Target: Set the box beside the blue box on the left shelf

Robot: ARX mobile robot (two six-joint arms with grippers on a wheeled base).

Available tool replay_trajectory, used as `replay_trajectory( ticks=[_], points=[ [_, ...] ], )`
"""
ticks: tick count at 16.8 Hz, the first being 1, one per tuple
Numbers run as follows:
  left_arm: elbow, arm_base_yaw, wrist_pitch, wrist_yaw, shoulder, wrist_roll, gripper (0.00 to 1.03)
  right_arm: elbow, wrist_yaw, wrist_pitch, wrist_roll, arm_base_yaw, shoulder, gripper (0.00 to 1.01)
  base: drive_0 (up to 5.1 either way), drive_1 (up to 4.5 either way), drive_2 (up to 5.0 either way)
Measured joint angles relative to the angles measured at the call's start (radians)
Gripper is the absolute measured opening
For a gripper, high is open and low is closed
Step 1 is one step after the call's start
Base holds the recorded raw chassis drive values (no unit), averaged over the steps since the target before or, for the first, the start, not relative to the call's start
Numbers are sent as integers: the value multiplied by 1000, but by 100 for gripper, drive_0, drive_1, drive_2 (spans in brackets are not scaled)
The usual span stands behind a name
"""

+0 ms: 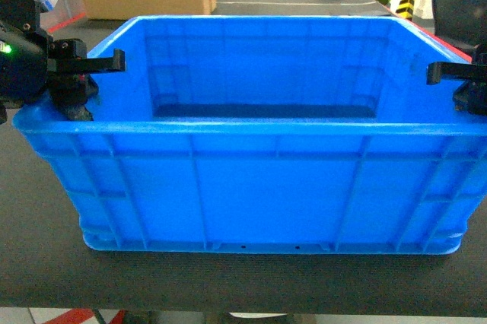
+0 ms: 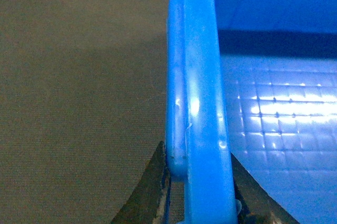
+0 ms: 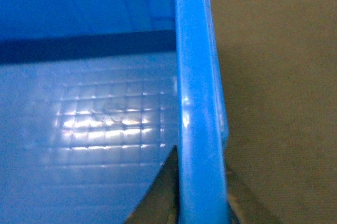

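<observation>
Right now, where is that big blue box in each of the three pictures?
Head: box fills the middle, on the dark table.
Left wrist-mounted: its rim runs upright, inside to the right.
Right wrist-mounted: rim upright, inside to the left.
Shared landmark: the rim.

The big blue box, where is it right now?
The box sits in the middle of the head view on a dark tabletop, with the left gripper and right gripper clamped on its side rims.

Head view faces the crate (image 1: 251, 179) level, close. Each wrist view looks down along one side rim, very close.
</observation>
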Motion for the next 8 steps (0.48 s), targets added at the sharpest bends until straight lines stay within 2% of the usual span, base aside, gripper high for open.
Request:
replay_trajectory(
  ticks=[1,4,7,8],
  points=[
    [-7,0,10,0,-5,2,18,-5,-18,4,2,2,-11,9,0,0,0],
    [-51,-13,40,-20,-49,7,17,-46,-17,17,11,14,-53,8,0,0,0],
    [-98,-29,137,-58,-144,26,17,-83,26,70,7,41,-156,8,0,0,0],
    [-118,-39,177,-80,-192,35,16,-99,55,93,-9,55,-210,8,0,0,0]
  ],
)
